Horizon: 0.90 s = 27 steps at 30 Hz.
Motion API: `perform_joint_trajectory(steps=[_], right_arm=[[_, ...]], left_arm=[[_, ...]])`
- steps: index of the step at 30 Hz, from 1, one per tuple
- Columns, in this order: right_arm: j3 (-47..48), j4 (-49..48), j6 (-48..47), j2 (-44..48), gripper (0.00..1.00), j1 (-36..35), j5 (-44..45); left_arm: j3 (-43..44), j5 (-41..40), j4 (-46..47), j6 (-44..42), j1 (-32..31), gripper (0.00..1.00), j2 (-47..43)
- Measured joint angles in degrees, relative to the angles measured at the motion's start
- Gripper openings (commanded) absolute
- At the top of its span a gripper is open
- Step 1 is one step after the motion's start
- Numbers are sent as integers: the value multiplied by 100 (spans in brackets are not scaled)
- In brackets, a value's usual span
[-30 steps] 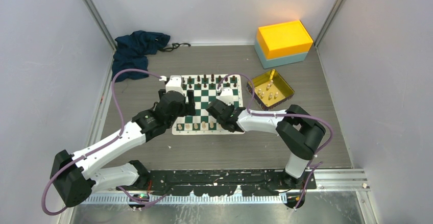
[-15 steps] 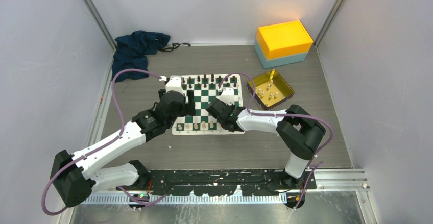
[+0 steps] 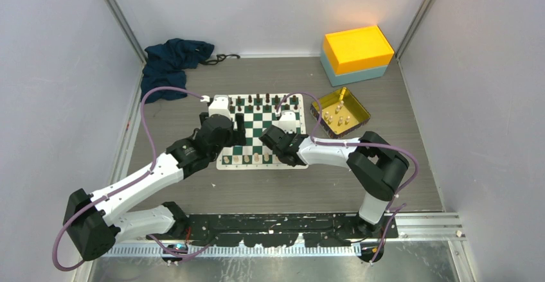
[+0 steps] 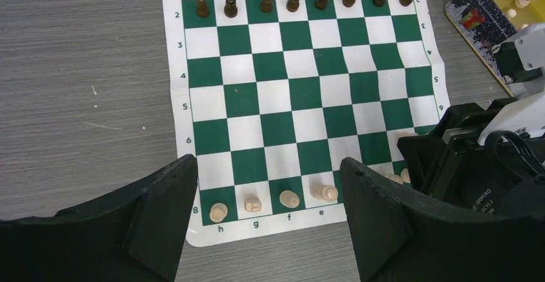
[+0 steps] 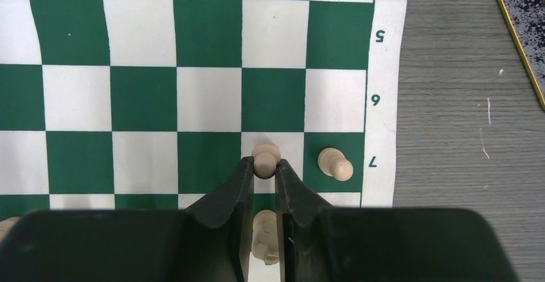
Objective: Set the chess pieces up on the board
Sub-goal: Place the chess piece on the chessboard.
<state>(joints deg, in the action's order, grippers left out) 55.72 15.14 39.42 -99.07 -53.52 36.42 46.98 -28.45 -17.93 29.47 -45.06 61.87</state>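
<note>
The green and white board [image 3: 258, 132] lies mid-table; it also shows in the left wrist view [image 4: 295, 96] and the right wrist view [image 5: 141, 96]. My right gripper [image 5: 263, 163] is shut on a cream pawn [image 5: 265, 154] standing on a white row-7 square, at the board's near right [image 3: 286, 148]. Another cream pawn [image 5: 335, 164] stands one square to the right. A cream piece [image 5: 265, 234] shows between the fingers, on row 8. My left gripper [image 4: 267, 166] is open and empty above the board's left side. Several cream pieces [image 4: 252, 203] stand on row 8.
Black pieces [image 4: 292, 0] fill the board's two far rows [image 3: 257, 100]. A gold tray [image 3: 357, 102] right of the board holds several cream pieces [image 3: 339, 116]. An orange box [image 3: 357, 47] sits at the back right. A dark blue cloth [image 3: 170, 60] lies at the back left.
The right wrist has edged slightly to the right over the board's near right corner. The left arm has not moved.
</note>
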Motion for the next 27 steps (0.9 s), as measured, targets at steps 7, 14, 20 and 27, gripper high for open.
perform_joint_trajectory(steps=[7,14,20,27], right_arm=[[0,31,15,0,14,2,-2],[0,33,24,0,20,35,-7],[0,33,26,0,24,55,-11],[0,35,24,0,27,66,-46]], left_arm=[[0,-2,0,0,0,82,0],[0,0,0,0,0,82,0],[0,0,0,0,0,82,0],[0,-2,0,-2,0,82,0]])
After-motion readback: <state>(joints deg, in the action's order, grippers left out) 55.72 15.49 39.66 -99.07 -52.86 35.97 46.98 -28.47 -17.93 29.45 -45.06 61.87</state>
